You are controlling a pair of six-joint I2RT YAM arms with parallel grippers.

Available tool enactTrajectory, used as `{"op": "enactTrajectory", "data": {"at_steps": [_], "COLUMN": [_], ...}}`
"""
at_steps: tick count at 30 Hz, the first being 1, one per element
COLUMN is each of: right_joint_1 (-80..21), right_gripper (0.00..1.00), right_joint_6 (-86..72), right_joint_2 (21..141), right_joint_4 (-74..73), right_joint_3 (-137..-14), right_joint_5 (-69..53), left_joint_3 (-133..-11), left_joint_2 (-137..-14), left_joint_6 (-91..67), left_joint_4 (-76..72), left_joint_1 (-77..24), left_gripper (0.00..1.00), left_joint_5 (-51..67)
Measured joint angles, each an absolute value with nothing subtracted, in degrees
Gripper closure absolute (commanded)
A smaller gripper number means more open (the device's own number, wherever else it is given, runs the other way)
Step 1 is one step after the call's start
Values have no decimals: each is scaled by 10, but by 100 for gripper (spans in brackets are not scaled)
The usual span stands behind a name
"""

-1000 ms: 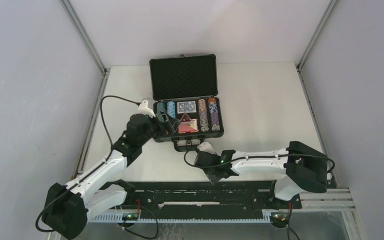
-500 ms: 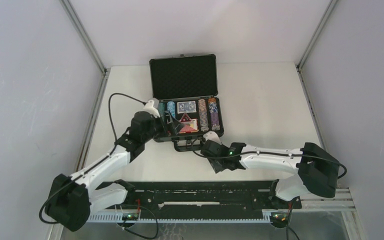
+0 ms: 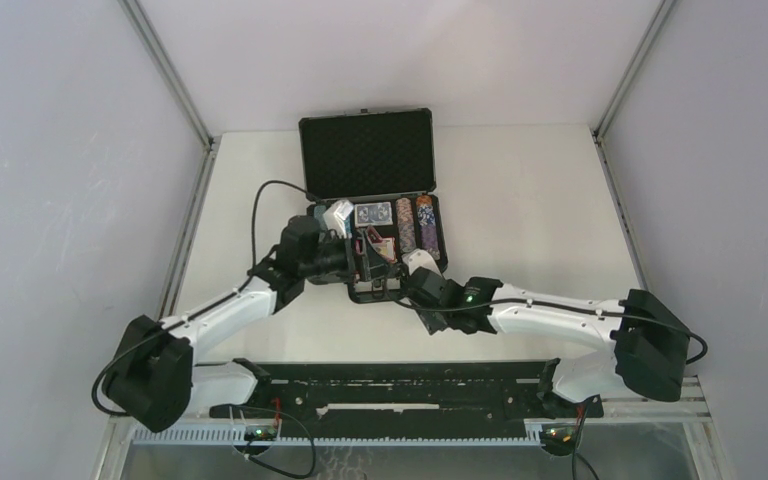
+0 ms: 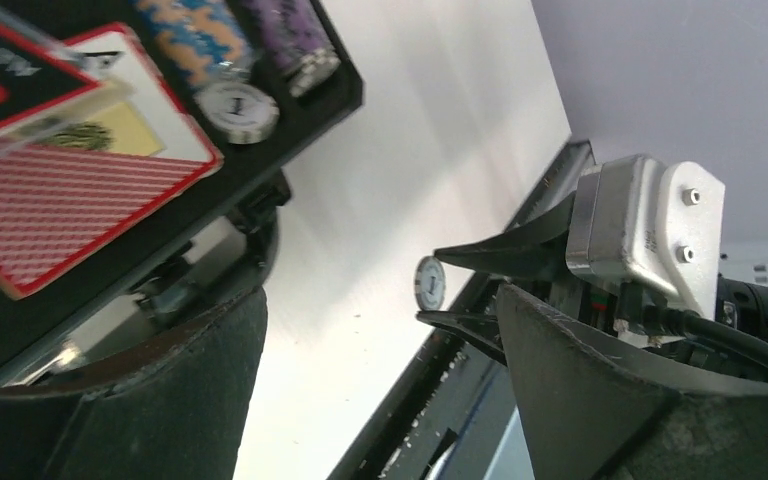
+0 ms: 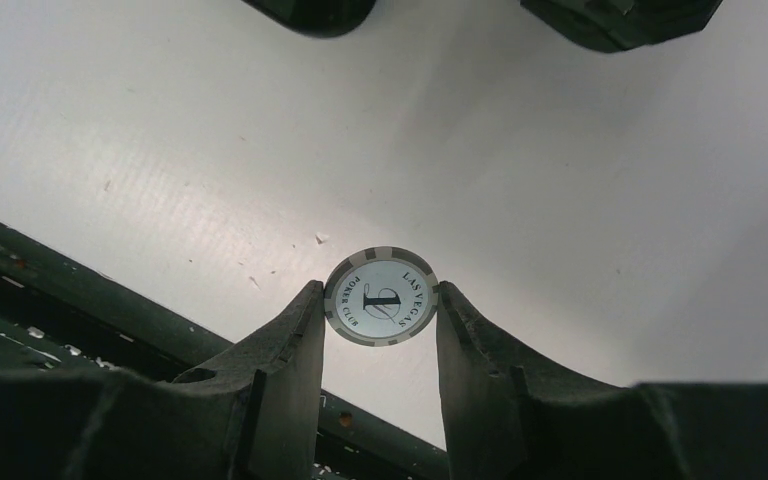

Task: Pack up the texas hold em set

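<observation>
Right pincer (image 5: 381, 315) clamping white poker chip (image 5: 381, 296), edge-on grip

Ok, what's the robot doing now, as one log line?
left gripper: open, empty, at case front | right gripper: holding white chip | case: lid open

The left gripper (image 3: 352, 262) and right gripper (image 3: 410, 280) crowd the briefcase's (image 3: 442, 262) near edge, its raised lid (image 3: 366, 155) walls off the back, and the table (image 3: 540, 200) to the right lies open.

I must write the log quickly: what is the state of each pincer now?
Left pincer: open, empty.
Right pincer: closed on a chip.
</observation>
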State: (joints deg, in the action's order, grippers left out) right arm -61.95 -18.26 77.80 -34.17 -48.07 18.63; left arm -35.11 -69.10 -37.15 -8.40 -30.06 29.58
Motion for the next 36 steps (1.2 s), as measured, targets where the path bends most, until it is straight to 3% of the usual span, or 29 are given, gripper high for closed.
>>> {"op": "enactTrajectory", "data": {"at_steps": [18, 36], "right_joint_1": [-628, -638], "right_gripper": [60, 60], "right_joint_6": [-156, -142], "right_joint_2": [750, 738], "right_joint_4": [-357, -358], "right_joint_3": [-520, -534], "right_joint_5": [206, 209], "left_joint_3": [-411, -433], "left_joint_2": [-849, -901], "left_joint_6": [-376, -413], "left_joint_4": [-104, -167], "left_joint_1": [-372, -386], "left_gripper": [8, 21], "left_joint_5": [401, 473]}}
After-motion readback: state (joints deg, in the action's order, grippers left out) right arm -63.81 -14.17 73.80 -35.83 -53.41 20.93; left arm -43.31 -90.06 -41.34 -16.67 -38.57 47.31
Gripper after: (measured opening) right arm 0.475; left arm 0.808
